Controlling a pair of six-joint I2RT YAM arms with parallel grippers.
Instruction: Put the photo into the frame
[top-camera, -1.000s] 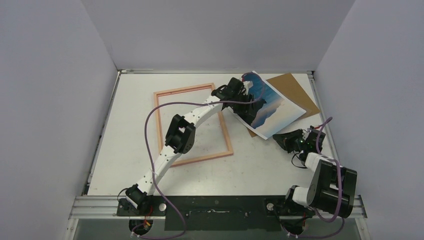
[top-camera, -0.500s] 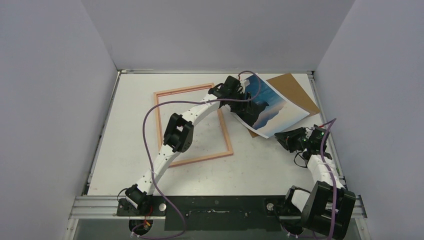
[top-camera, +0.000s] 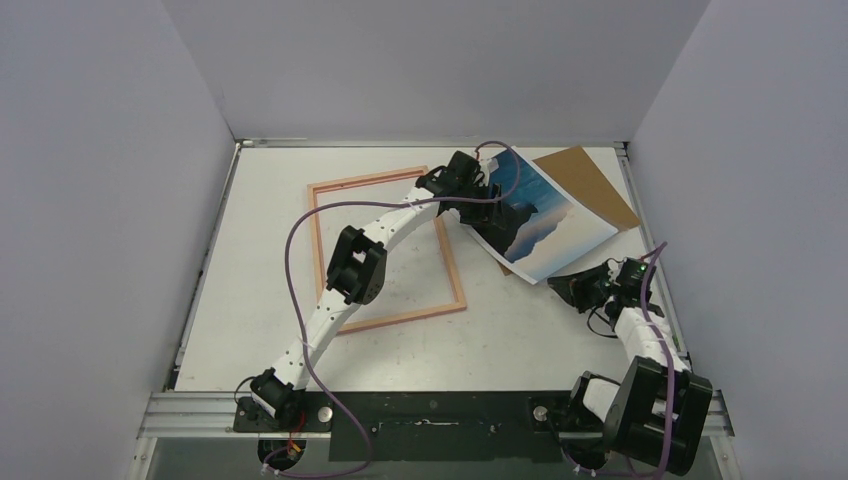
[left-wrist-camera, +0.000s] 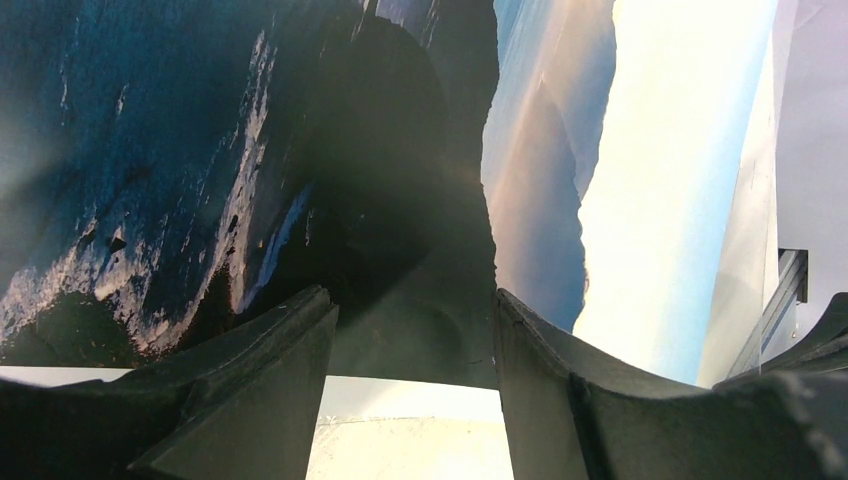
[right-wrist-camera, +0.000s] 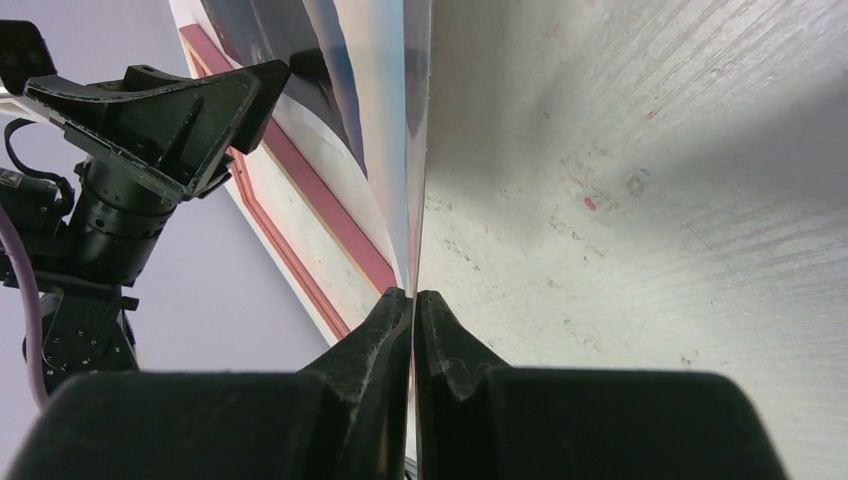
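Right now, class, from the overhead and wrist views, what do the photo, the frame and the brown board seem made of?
The photo: likely glossy paper, since it curves and shows glare. The frame: thin pinkish rails, perhaps painted wood, though plastic is possible. The brown board: flat, dull, uniform brown, probably cardboard or fibreboard.

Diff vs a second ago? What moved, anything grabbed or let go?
The right gripper shifted slightly at the photo's near corner, and its fingers stayed nearly shut on that edge. The left gripper shifted slightly left along the photo's far-left edge, fingers open. The photo barely moved. Unchanged: the frame and the brown board.
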